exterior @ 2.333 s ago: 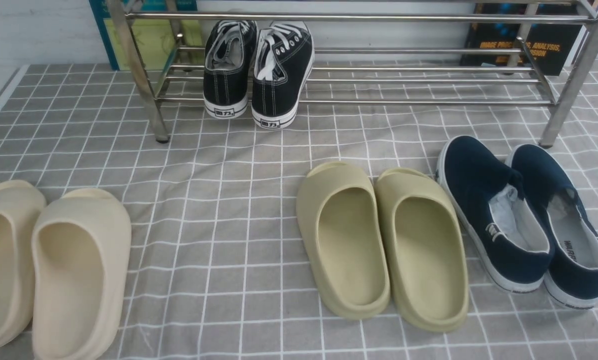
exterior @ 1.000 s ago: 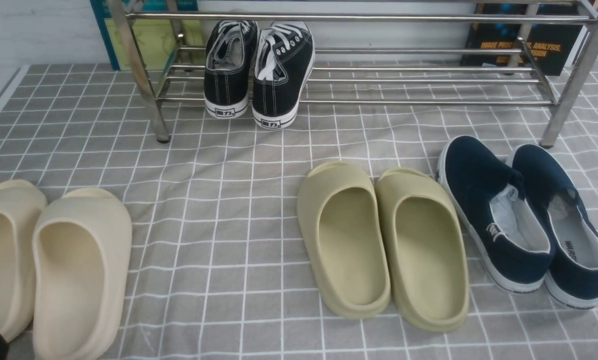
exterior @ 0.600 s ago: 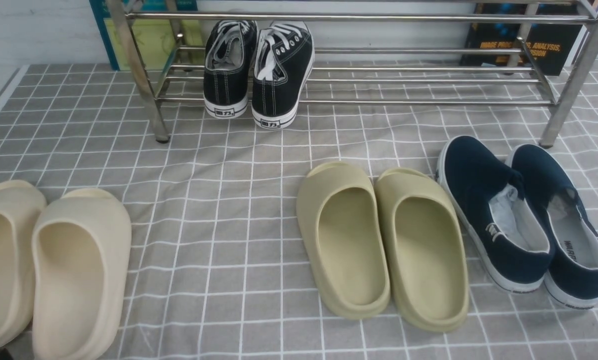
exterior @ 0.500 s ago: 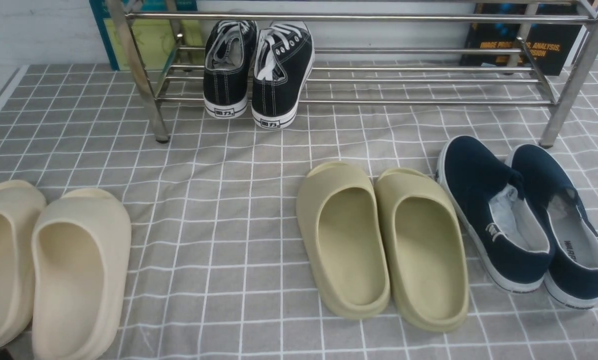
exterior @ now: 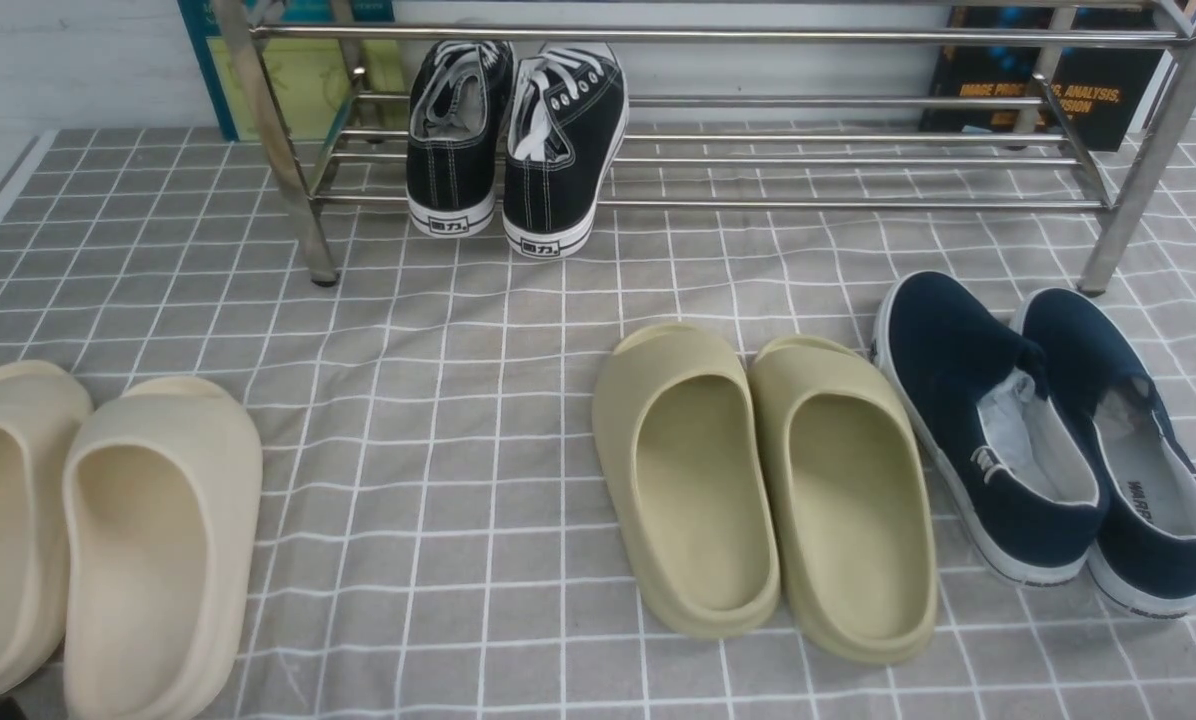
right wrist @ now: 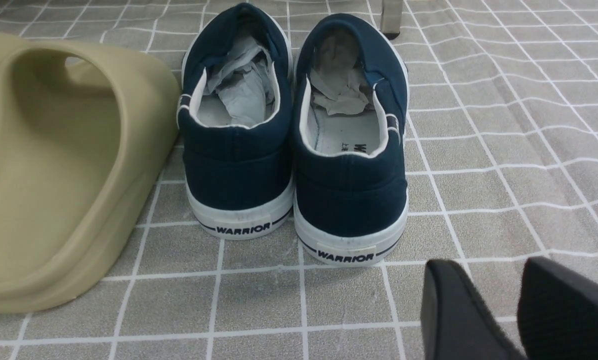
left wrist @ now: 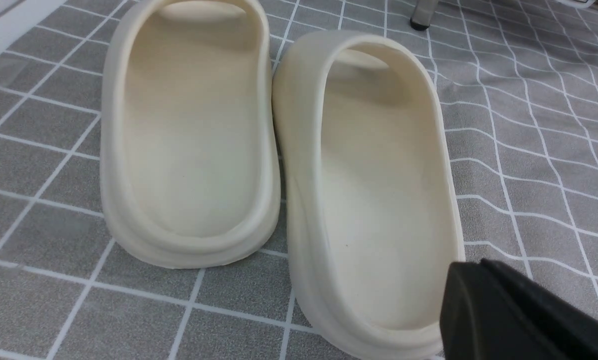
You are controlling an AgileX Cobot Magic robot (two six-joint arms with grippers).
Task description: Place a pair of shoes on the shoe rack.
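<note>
Soft, even light is falling from overhead across all my views, leaving only faint shadows hugging the heels of the navy slip-ons. The shoe rack bars are catching bright glints. Everything is staying fairly sharp, though my dark jaws are looming blurred in the wrist views' corners.

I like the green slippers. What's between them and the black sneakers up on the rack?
Just bare checked cloth, in the front view, between the green slippers and black sneakers.

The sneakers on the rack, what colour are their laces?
White laces, clearest in the front view.
</note>
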